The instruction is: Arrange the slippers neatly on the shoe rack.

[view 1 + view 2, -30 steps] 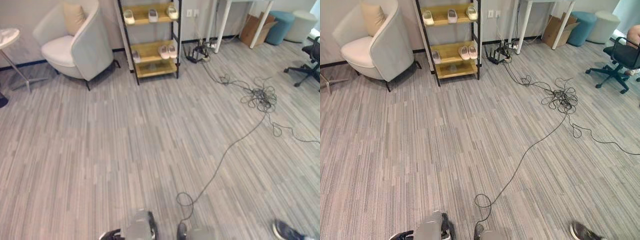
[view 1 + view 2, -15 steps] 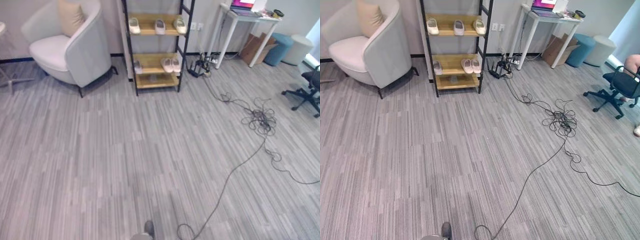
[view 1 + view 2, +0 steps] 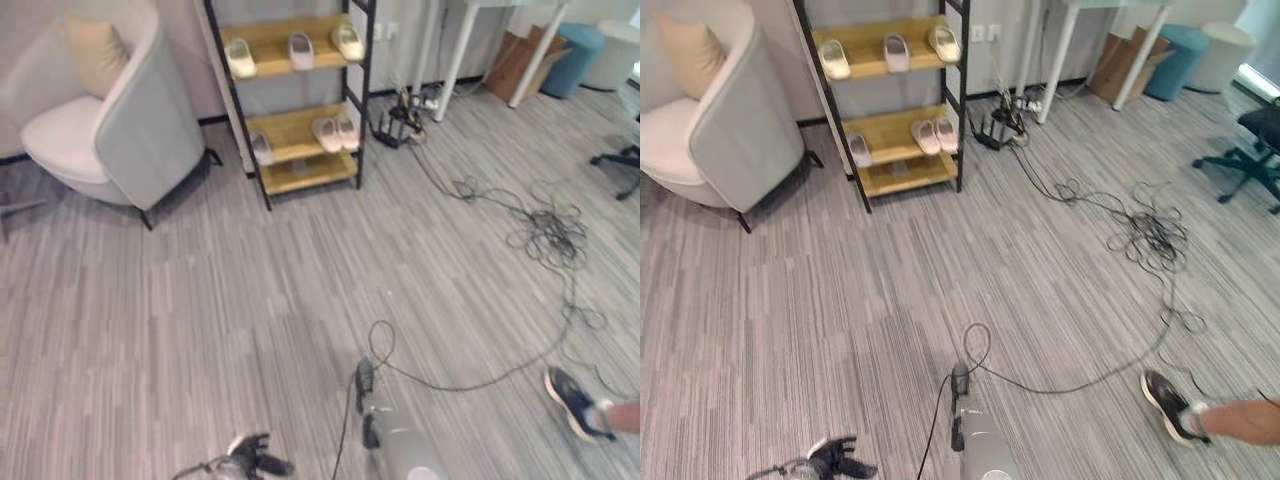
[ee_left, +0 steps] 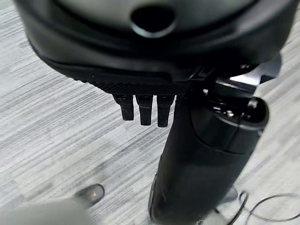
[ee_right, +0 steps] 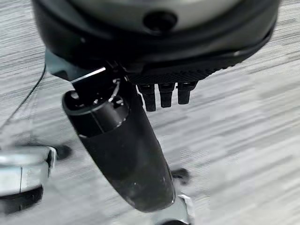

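The shoe rack (image 3: 352, 100), a black frame with wooden shelves, stands against the far wall. Three pale slippers lie spaced apart on its upper shelf (image 3: 300, 50). On the lower shelf a pair (image 3: 335, 131) sits side by side at the right, and a single slipper (image 3: 262, 148) lies at the left edge. My left hand (image 3: 256, 463) hangs low over the carpet, far from the rack, open with its fingers spread and holding nothing. My right hand (image 5: 123, 150) also hangs above the floor, fingers straight and empty.
A white armchair (image 3: 130, 140) with a cushion stands left of the rack. Tangled cables (image 3: 548, 225) run across the carpet at right. A person's shoe (image 3: 574, 402) and leg show at the lower right. A white desk's legs (image 3: 453, 55), a cardboard box (image 3: 520, 62) and an office chair (image 3: 1252, 150) stand far right.
The whole picture has shifted, so the camera moved. My left hand now shows at the bottom edge, and the person's shoe is back in view at the right.
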You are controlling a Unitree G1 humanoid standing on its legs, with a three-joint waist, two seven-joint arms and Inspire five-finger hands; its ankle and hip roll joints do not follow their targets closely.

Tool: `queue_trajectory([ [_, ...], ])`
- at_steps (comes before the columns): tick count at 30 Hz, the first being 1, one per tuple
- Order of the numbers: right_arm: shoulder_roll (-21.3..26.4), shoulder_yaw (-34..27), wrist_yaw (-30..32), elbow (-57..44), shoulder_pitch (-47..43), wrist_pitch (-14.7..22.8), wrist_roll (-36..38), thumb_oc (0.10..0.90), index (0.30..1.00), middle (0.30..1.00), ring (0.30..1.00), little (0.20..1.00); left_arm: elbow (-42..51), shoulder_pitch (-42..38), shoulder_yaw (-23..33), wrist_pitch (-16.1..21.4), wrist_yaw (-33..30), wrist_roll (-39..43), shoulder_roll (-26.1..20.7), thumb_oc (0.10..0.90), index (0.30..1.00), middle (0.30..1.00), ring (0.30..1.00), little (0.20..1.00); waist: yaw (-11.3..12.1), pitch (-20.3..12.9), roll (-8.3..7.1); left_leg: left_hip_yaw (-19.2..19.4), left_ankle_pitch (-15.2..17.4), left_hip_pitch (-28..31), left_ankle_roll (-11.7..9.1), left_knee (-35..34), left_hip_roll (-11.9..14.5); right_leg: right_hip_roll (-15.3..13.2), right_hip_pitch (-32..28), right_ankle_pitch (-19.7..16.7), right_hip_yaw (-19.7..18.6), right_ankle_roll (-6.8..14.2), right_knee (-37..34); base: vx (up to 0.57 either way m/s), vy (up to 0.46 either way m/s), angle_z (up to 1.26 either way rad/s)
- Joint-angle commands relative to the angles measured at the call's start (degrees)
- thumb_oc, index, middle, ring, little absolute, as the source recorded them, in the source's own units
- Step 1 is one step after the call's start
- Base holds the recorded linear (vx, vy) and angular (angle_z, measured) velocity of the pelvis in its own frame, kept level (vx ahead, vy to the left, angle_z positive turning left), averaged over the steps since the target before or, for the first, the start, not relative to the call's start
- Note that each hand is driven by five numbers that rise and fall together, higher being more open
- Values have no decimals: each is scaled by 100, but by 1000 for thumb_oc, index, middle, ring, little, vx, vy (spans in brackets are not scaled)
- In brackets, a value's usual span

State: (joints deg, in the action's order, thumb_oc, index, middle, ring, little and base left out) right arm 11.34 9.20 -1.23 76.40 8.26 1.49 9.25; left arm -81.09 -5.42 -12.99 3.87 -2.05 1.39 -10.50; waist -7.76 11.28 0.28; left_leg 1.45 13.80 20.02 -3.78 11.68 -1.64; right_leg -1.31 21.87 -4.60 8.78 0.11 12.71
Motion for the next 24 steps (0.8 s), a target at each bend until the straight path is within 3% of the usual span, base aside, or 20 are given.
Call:
queue_trajectory([
  [1, 395, 94, 88, -130, -56, 166, 127, 800, 900, 900, 900, 900, 72, 242, 42, 8, 61, -179, -80, 800, 900, 900, 900, 900, 31, -127, -103, 36, -1521, -1373, -174, 2296, 539, -80, -933, 65, -289, 326, -682, 487, -400, -1],
  [2, 435, 100, 125, -147, -80, 169, 162, 800, 900, 900, 900, 900, 185, 270, 39, 4, 42, -140, -88, 800, 900, 900, 900, 900, 135, -42, -176, 235, -1776, -1751, -107, 3181, 769, -47, -1155, 223, -229, 135, -656, 263, -275, 9],
  [3, 431, 100, 125, -146, -81, 168, 161, 800, 900, 900, 900, 900, 186, 270, 39, 3, 43, -140, -91, 800, 900, 900, 900, 900, 124, -58, -192, 226, -1790, -1776, -105, 3179, 751, -65, -1138, 218, -224, 136, -657, 416, -392, -11],
  [4, 602, 164, 258, -224, -305, 202, 198, 800, 900, 900, 900, 900, 412, 203, -31, 14, -13, 11, -153, 800, 900, 900, 900, 900, 419, 147, -378, 388, -1631, -2605, 53, 4287, 898, -2, -1587, 484, -182, -64, -689, 466, -332, -18],
  [5, 676, 197, 333, -331, -366, 266, 220, 800, 900, 900, 900, 900, 483, 135, -28, 31, -31, 163, -151, 800, 900, 900, 900, 900, 520, 195, -442, 456, -1477, -2934, 115, 4369, 864, 5, -1743, 600, -196, -97, -669, 616, -354, -2],
  [7, 766, 156, 356, -489, -444, 323, 290, 800, 900, 900, 900, 900, 534, 96, -51, 64, -37, 206, -141, 800, 900, 900, 900, 900, 610, 194, -438, 694, -1331, -3247, 163, 3582, 751, 20, -2013, 840, -212, -54, -654, 628, -47, 14],
  [8, 920, 161, 372, -643, -522, 411, 258, 800, 900, 900, 900, 900, 549, 152, -122, 104, -63, 133, -119, 800, 900, 900, 900, 900, 719, 155, -309, 897, -1238, -3338, 257, 2133, 525, 98, -2332, 1024, -310, 70, -664, 599, 38, -18],
  [9, 920, 161, 372, -643, -522, 411, 258, 800, 900, 900, 900, 900, 549, 152, -122, 104, -63, 133, -119, 800, 900, 900, 900, 900, 720, 151, -325, 908, -1263, -3324, 261, 2092, 505, 80, -2329, 1018, -315, 73, -669, 591, 105, -11],
  [10, 968, 170, 391, -685, -568, 432, 203, 800, 900, 900, 900, 900, 548, 170, -134, 107, -56, 143, -97, 800, 900, 900, 900, 900, 786, 122, -258, 840, -1226, -3249, 309, 1187, 398, 105, -2467, 1134, -349, 143, -666, 385, 87, -9],
  [12, 1034, 224, 447, -710, -688, 483, 141, 800, 900, 900, 900, 900, 575, 186, -150, 138, -57, 167, -76, 800, 900, 900, 900, 900, 980, 121, -115, 447, -1744, -3340, 228, -302, 256, 284, -2864, 1359, -465, 191, -747, 608, 94, -21],
  [13, 1031, 223, 463, -701, -725, 488, 132, 800, 900, 900, 900, 900, 583, 161, -170, 142, -58, 162, -55, 800, 900, 900, 900, 900, 1046, 109, -68, 371, -1840, -3479, 191, -727, 261, 349, -2986, 1429, -507, 172, -767, 400, 42, -23],
  [15, 1018, 240, 476, -659, -754, 494, 116, 800, 900, 900, 900, 900, 558, 139, -190, 146, -55, 151, -48, 800, 900, 900, 900, 900, 1107, 123, -71, 314, -1935, -3551, 161, -1099, 208, 394, -3116, 1487, -569, 159, -806, 461, 49, -19],
  [16, 952, 280, 490, -529, -799, 480, 55, 800, 900, 900, 900, 900, 455, 164, -154, 122, -39, 135, -48, 800, 900, 900, 900, 900, 1268, 128, -148, 199, -2036, -3709, 119, -1551, 206, 437, -3404, 1619, -784, 157, -916, 739, 109, -12],
  [20, 678, 311, 336, -318, -717, 400, -67, 800, 900, 900, 900, 900, 88, 405, 126, -6, -13, -20, -49, 800, 900, 900, 900, 900, 1447, -173, -297, 202, -2359, -3741, 202, -1309, 235, 327, -3854, 1893, -1065, 315, -849, 700, 185, -73],
  [22, 548, 310, 239, -218, -657, 321, -113, 800, 900, 900, 900, 900, -15, 404, 165, -46, 8, -81, -123, 800, 900, 900, 900, 900, 1473, -275, -422, 289, -2252, -3745, 355, -969, 149, 114, -3634, 1651, -1045, 506, 19, 555, 223, -20],
  [23, 500, 322, 202, -198, -631, 324, -106, 800, 900, 900, 900, 900, -50, 401, 167, -60, 23, -100, -140, 800, 900, 900, 900, 900, 1455, -267, -487, 368, -2060, -3718, 471, -767, 78, -21, -3392, 1061, -998, 768, 844, 453, 256, 1],
  [24, 492, 325, 152, -201, -641, 316, -90, 800, 900, 900, 900, 900, -22, 381, 190, -55, 29, -29, -151, 800, 900, 900, 900, 900, 1445, -189, -485, 459, -1828, -3585, 595, -549, 57, -322, -3004, 167, -745, 1031, 1769, 426, 280, -7],
])
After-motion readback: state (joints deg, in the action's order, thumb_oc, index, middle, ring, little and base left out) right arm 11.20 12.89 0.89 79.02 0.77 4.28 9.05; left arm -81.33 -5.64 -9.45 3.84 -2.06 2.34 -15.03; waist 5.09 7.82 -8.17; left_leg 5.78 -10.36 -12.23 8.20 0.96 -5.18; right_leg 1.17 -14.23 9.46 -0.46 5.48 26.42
